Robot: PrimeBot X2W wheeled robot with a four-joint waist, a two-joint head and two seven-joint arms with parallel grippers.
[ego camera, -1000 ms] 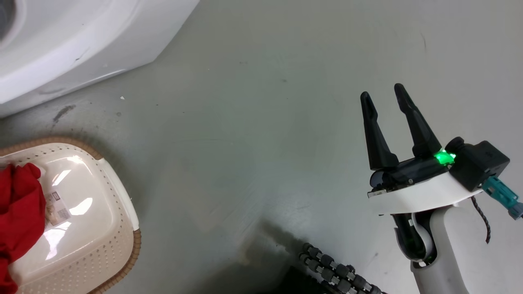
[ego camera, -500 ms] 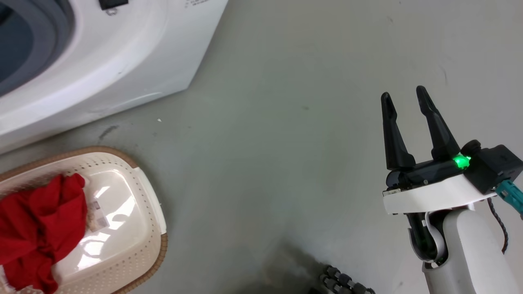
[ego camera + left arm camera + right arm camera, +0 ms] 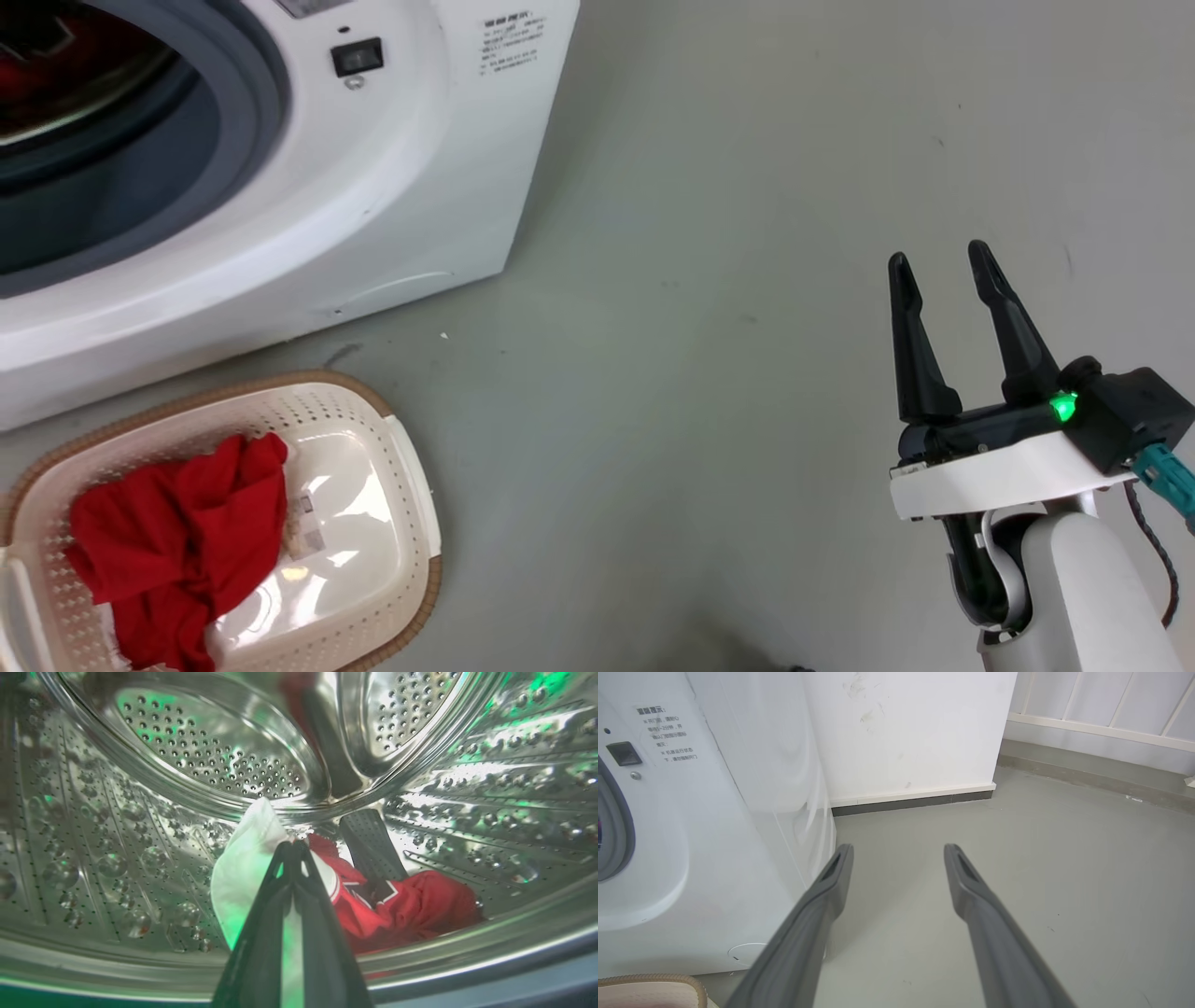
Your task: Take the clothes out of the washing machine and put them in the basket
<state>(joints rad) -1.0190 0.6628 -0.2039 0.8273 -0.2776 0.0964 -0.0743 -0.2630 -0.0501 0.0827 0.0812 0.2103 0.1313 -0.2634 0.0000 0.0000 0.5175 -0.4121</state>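
**Garments: drum and basket**

Left gripper (image 3: 293,845), fingers pressed together, is touching the red-and-white garment (image 3: 402,910) at frame centre inside the washing machine (image 3: 373,187); grip unclear. Right gripper (image 3: 938,254) is hanging open, empty, lower right. Plain red garment (image 3: 177,541) is lying in the basket (image 3: 411,485), lower left.

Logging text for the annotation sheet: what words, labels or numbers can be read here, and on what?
Sticker on the washing machine front: lines of Chinese print, too blurred to quote.
Paper label on the basket bottom: too small to read.
Nothing can be quoted.
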